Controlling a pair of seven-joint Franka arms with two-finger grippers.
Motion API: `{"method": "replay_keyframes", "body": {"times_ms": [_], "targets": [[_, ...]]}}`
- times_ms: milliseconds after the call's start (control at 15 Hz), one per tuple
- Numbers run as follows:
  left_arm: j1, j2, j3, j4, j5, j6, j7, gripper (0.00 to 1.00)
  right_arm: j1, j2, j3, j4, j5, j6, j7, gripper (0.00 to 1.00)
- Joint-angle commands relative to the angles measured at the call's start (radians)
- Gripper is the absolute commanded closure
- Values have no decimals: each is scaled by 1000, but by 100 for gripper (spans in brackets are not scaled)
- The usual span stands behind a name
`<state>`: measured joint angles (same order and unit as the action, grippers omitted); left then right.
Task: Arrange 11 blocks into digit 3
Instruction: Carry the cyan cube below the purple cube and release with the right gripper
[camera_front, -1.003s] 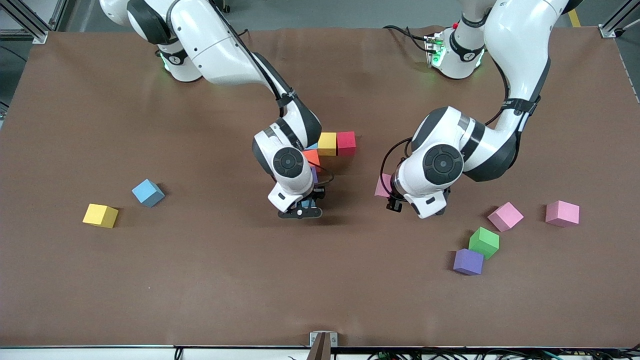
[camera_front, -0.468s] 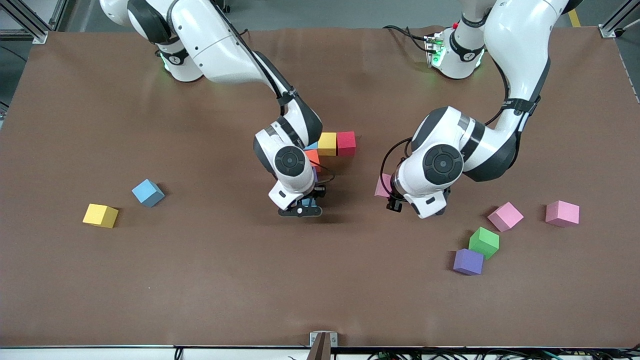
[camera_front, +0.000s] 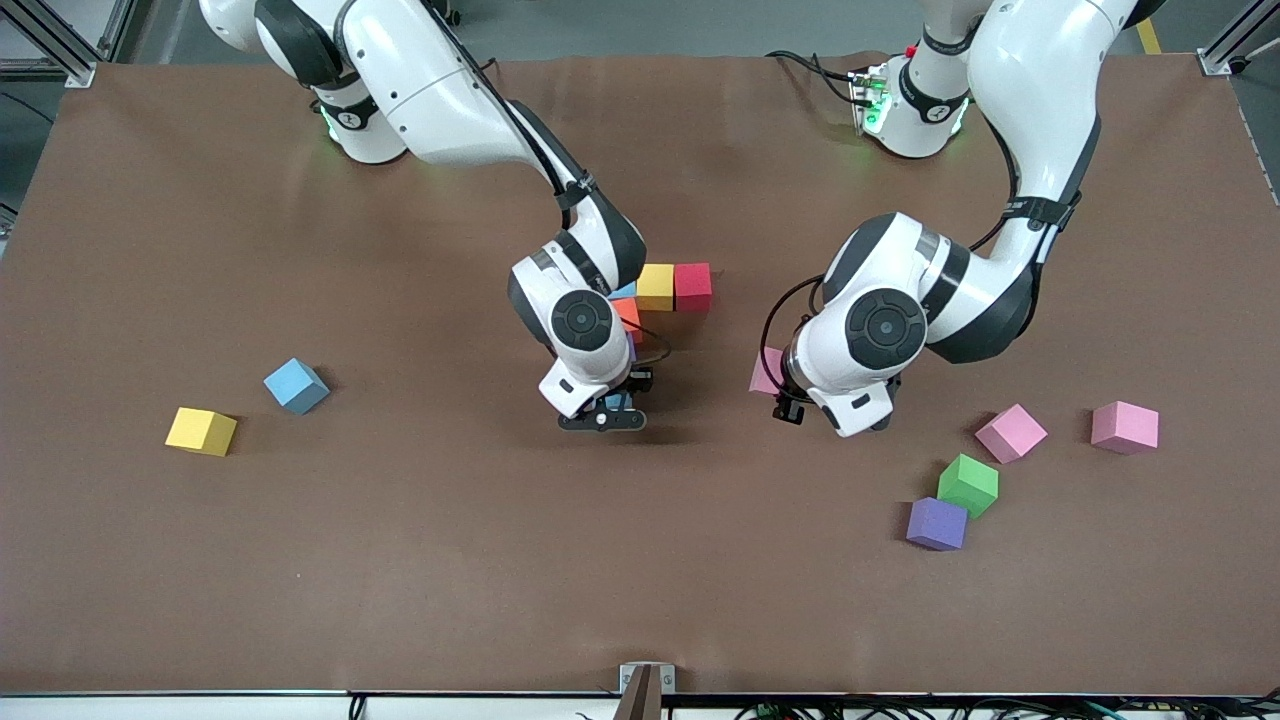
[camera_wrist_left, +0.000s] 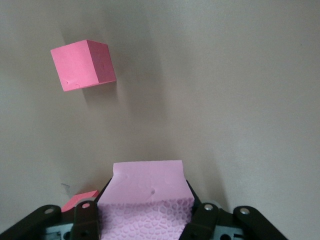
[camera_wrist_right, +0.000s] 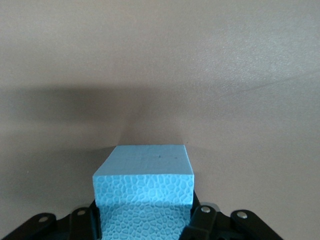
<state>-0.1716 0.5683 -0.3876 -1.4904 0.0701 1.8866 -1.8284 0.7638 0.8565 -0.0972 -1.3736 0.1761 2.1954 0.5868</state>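
Observation:
The partial digit 3 is a cluster of touching blocks at mid-table: red (camera_front: 692, 286), yellow (camera_front: 655, 287) and orange (camera_front: 627, 314), with a blue and a purple one mostly hidden under my right wrist. My right gripper (camera_front: 607, 412) is shut on a blue block (camera_front: 616, 403), (camera_wrist_right: 144, 180), low over the table beside that cluster's purple end. My left gripper (camera_front: 787, 398) is shut on a pale pink block (camera_front: 767, 371), (camera_wrist_left: 146, 192), over bare table toward the left arm's end of the cluster.
A blue block (camera_front: 296, 385) and a yellow block (camera_front: 201, 431) lie loose toward the right arm's end. Two pink blocks (camera_front: 1011, 432), (camera_front: 1124, 427), a green one (camera_front: 968, 484) and a purple one (camera_front: 937, 523) lie toward the left arm's end. Another pink block (camera_wrist_left: 82, 64) shows in the left wrist view.
My right gripper has shifted slightly toward the cluster with the blue block in it. The left arm has not visibly moved.

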Motion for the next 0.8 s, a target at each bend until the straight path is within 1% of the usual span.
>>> {"method": "replay_keyframes", "body": {"times_ms": [0, 134, 201, 268, 334, 401, 602, 736], "targets": [[-3, -19, 1, -11, 20, -7, 5, 97, 9, 15, 33, -61, 20, 15, 25, 78], [-5, -19, 3, -11, 19, -7, 5, 97, 8, 15, 34, -59, 20, 13, 25, 78], [-3, -19, 3, -11, 20, -7, 5, 97, 6, 15, 34, -59, 20, 13, 25, 74], [-3, -19, 1, -11, 19, -7, 6, 97, 3, 15, 34, -59, 20, 13, 25, 55], [-5, -18, 3, -11, 20, -7, 5, 97, 0, 15, 34, -58, 20, 12, 25, 21], [-6, -19, 3, -11, 20, -7, 5, 97, -6, 15, 34, -55, 20, 6, 24, 0], [-8, -18, 3, -11, 20, -7, 5, 97, -30, 9, 36, -18, 20, 0, 14, 0], [-8, -18, 3, -11, 20, -7, 5, 96, -44, 7, 39, 5, 20, -29, 13, 0]]}}
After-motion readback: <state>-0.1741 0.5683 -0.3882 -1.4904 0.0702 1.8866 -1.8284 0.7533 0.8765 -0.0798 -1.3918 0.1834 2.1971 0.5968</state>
